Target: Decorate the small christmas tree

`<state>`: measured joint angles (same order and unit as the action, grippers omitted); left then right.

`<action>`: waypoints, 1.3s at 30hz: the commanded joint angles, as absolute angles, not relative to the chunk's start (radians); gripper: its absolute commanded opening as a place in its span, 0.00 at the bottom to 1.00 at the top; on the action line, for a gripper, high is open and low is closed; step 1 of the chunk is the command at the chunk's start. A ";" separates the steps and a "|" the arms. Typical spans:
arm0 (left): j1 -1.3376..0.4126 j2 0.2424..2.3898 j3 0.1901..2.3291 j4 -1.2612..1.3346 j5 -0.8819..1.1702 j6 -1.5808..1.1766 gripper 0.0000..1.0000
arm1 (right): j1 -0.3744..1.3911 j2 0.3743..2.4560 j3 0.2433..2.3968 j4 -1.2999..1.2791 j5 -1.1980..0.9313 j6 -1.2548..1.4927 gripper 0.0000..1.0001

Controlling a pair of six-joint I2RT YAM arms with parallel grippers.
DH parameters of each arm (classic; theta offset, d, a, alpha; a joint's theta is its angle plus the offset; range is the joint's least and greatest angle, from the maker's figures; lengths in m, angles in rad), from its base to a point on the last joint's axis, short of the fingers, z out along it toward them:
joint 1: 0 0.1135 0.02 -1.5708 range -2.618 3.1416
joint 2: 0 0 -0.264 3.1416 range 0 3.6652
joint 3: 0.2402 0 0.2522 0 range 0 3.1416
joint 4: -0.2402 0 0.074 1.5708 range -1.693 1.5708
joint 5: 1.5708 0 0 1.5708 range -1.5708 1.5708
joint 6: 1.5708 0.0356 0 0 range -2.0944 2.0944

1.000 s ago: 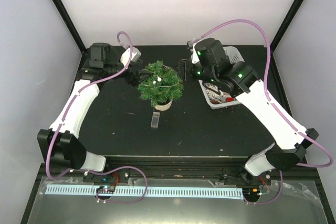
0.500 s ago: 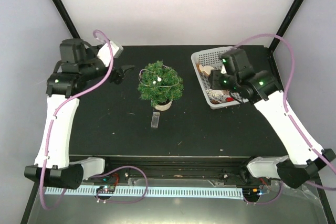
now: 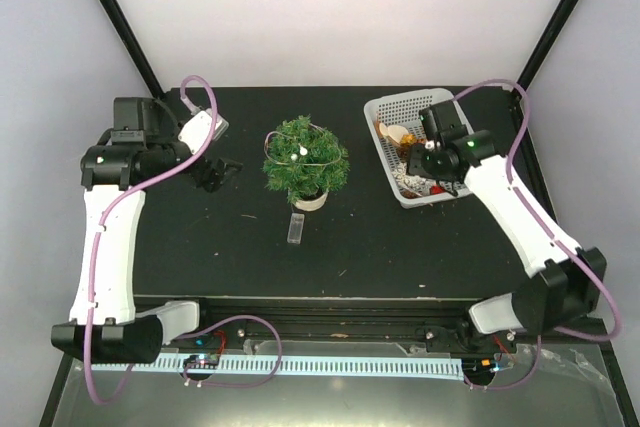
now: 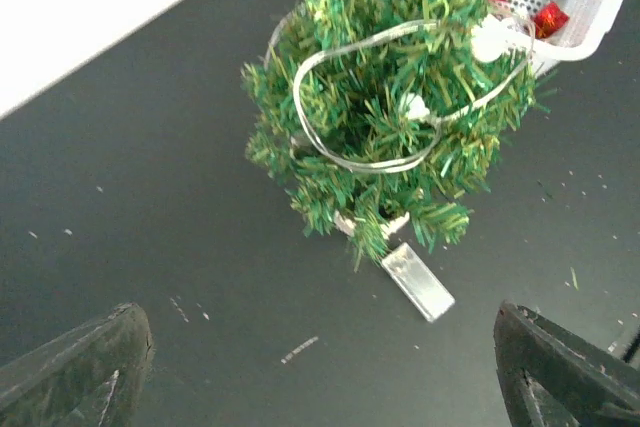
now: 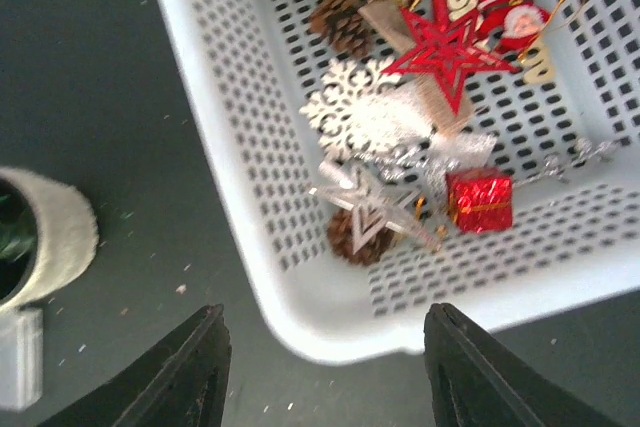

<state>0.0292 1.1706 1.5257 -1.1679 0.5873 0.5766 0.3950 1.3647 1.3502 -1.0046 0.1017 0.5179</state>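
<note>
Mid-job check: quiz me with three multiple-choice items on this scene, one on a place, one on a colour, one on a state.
1. Where does the white basket sit relative to the small christmas tree?
A) on its left
B) on its right
C) under it

2. What colour is the gift-box ornament in the basket?
A) blue
B) red
C) gold

3. How is the left pincer?
A) open and empty
B) shut on the tree
C) shut on a star

Key:
1 B, the top view shows the basket on the tree's right.
2 B, the right wrist view shows it red.
3 A, its jaws stand wide apart with nothing between.
</note>
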 commanded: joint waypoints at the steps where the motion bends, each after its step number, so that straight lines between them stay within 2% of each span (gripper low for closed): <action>1: 0.039 1.192 1.514 -1.247 0.633 0.558 0.93 | 0.332 1.465 1.421 -0.940 0.166 0.465 0.56; 9: 0.039 1.167 1.516 -1.241 0.655 0.528 0.94 | 0.088 1.730 1.490 -0.888 0.025 0.445 0.53; 13: 0.038 1.180 1.538 -1.254 0.651 0.508 0.94 | 0.068 1.867 1.559 -0.877 -0.018 0.453 0.53; 17: 0.039 1.185 1.526 -1.255 0.666 0.520 0.94 | 0.067 1.909 1.553 -0.870 -0.027 0.446 0.52; 26: 0.038 1.225 1.510 -1.248 0.696 0.530 0.94 | 0.108 1.725 1.228 -0.778 -0.038 0.447 0.51; 32: 0.038 1.254 1.501 -1.247 0.713 0.543 0.94 | 0.236 1.554 1.014 -0.780 -0.065 0.487 0.50; 39: 0.039 1.275 1.501 -1.248 0.747 0.545 0.94 | 0.304 1.384 0.991 -0.854 -0.030 0.566 0.50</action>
<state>0.0334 1.2716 1.4982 -1.2339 0.6975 0.5316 0.3035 1.4555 0.9569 -0.8181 -0.0628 0.5091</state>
